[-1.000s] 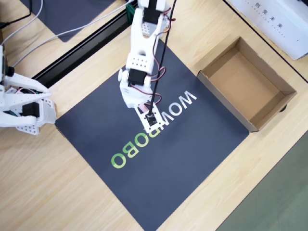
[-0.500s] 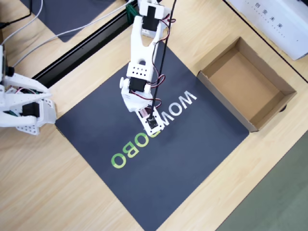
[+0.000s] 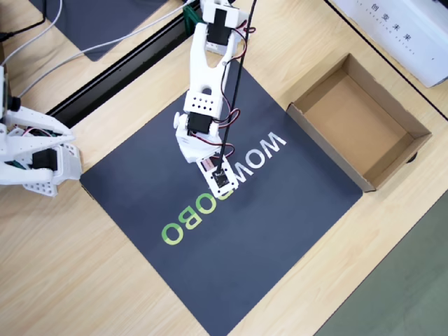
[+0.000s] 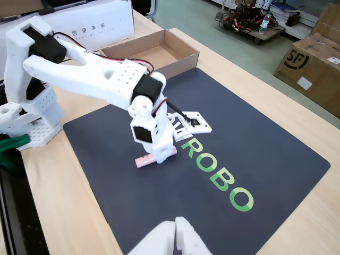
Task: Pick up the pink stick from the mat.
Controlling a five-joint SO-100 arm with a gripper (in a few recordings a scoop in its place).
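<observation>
**Tool down on the pink stick, mid-mat**

Fixed view: the pink stick [image 4: 154, 156] is seen lying flat on the mat [image 4: 276, 143], just left of the green "R" of the lettering. The tool [image 4: 161, 154] is lowered straight over it; the white finger covers the stick's middle, with pink ends showing either side. The stick appears to be touched by the tool, but a closed grip is not confirmed: the jaw gap is hidden behind the finger, so open or closed cannot be told.

Overhead view: the stick is hidden under the arm's wrist. The tool [image 3: 221, 179] is placed over the middle of the "WOWROBO" print, between the white and green letters, covering one letter. Mat [image 3: 280, 231] is seen rotated on the wooden desk [image 3: 70, 280].

Cardboard box [image 3: 358, 117] is seen open beside the mat's right corner overhead; in the fixed view the box [image 4: 159, 53] sits behind the arm, past the mat's far edge.
</observation>
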